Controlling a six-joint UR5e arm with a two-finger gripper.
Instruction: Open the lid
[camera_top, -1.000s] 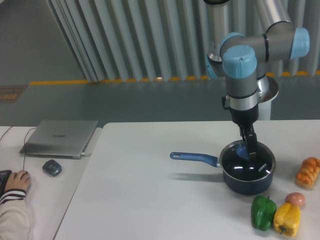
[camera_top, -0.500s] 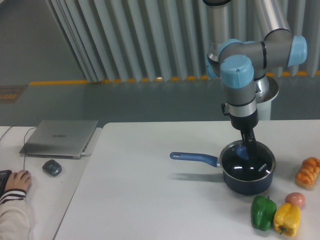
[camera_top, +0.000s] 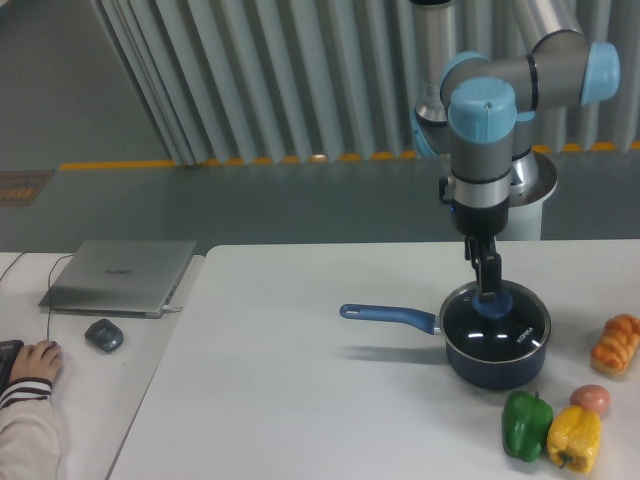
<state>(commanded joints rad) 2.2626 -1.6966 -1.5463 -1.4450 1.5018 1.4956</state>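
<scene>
A white table (camera_top: 300, 380) fills the lower half of the view. Toward its right side sits a dark blue saucepan (camera_top: 496, 350) with a long blue handle pointing to nine o'clock. On top of it lies the round see-through glass lid (camera_top: 497, 325) with a thin metal rim and a blue knob at its centre; the lid rests flat and closed on the pan.

A grey robot arm with light blue joint caps (camera_top: 485, 130) reaches straight down from twelve o'clock. Its black two-finger gripper (camera_top: 488, 285) hangs directly over the knob, the fingertips at or just above it. From this distance I cannot tell whether the fingers are parted or closed, or whether they touch the knob.

This looks like the release-and-withdraw step, lid already set down. The next move likely calls for moving the gripper further away, leaving the lid on the pan.

At the pan's four to five o'clock lie a green bell pepper (camera_top: 526, 424) and a yellow bell pepper (camera_top: 574, 438).
</scene>
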